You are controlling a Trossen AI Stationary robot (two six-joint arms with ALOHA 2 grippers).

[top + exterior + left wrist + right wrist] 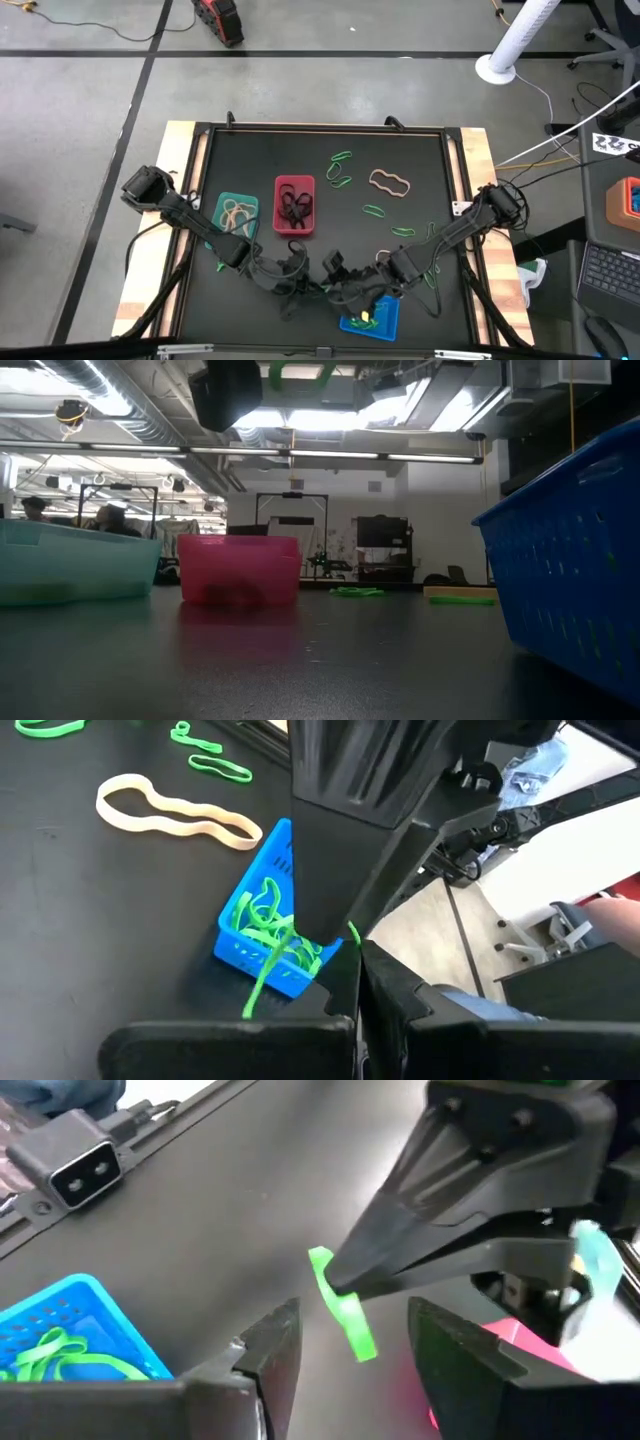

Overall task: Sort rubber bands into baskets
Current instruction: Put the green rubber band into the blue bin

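Note:
My left gripper (pixel 335 1280) is shut on a bright green rubber band (pixel 345 1315), above the table near its front edge and just left of the blue basket (pixel 385 322), which holds green bands. My right gripper (pixel 352 1308) is open, one finger on each side of that band and apart from it. In the high view the two grippers meet, left (pixel 330 272) and right (pixel 352 292). The teal basket (pixel 222 203) holds tan bands. The red basket (pixel 280 185) holds black bands. My left gripper pinches the green band by one end (pixel 322 1262) between the free ends of its two shut fingers. The rest of the band (pixel 360 1342) sticks out past the fingertips, clear of the table.
Loose green bands (pixel 340 158) (pixel 373 210) (pixel 403 232) and a large tan band (pixel 392 183) lie on the black mat at the far right. The low view shows the teal basket (pixel 70 560), the red basket (pixel 240 570) and the blue basket (pixel 580 590), and a gripper at the top.

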